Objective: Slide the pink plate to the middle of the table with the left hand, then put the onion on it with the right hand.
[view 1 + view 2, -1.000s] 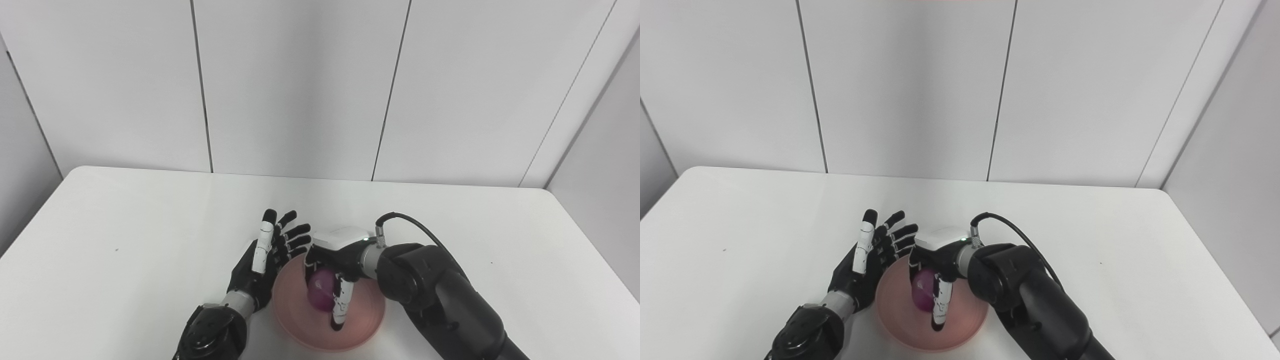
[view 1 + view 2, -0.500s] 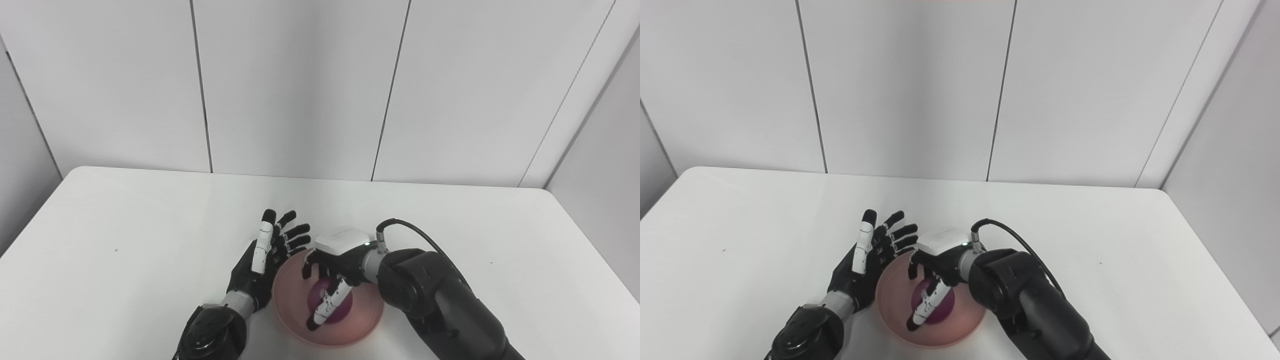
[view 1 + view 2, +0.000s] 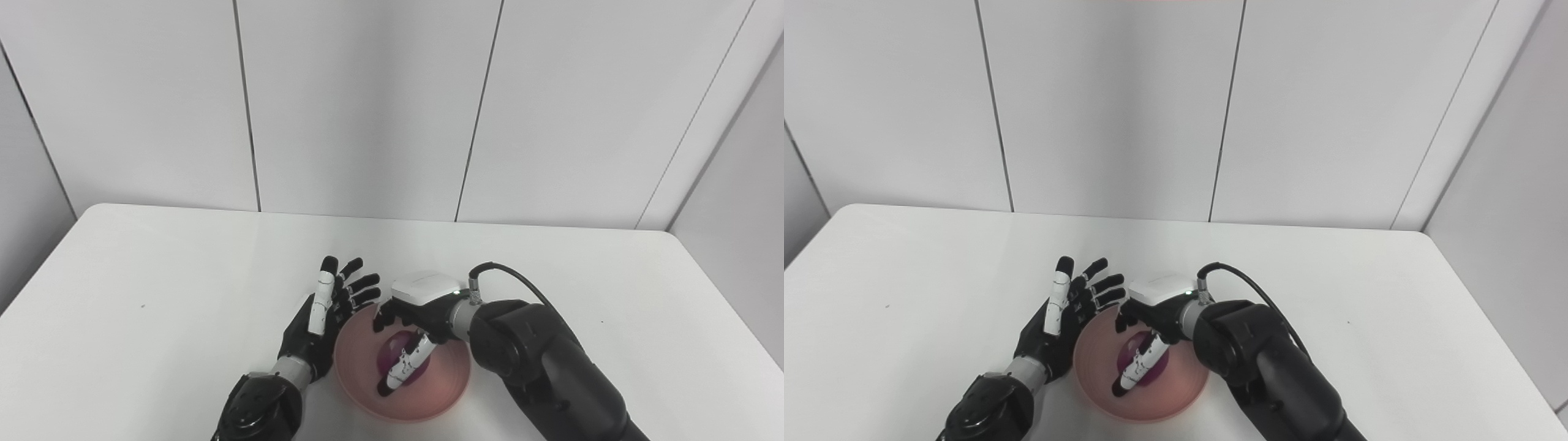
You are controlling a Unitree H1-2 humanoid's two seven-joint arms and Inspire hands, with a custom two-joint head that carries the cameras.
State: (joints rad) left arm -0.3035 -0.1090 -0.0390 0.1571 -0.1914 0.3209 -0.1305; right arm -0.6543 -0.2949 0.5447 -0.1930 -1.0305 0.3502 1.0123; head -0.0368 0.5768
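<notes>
Lifting your right hand [image 3: 409,334] carelessly could roll the onion [image 3: 401,361] off the plate [image 3: 441,398]: its fingers are spread, holding nothing, one lying across the onion. Your left hand [image 3: 318,327], open, stands beside the rim.

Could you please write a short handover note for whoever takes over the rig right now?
Left hand: open, fingers spread, beside the pink plate's left rim, holding nothing.
Right hand: above the plate, fingers apart, over the onion; no grip visible.
Onion: lying on the plate, near its middle.
Plate: near the table's front edge, about centred left to right.
Done: onion is on the plate.
Left: draw both hands clear.
</notes>
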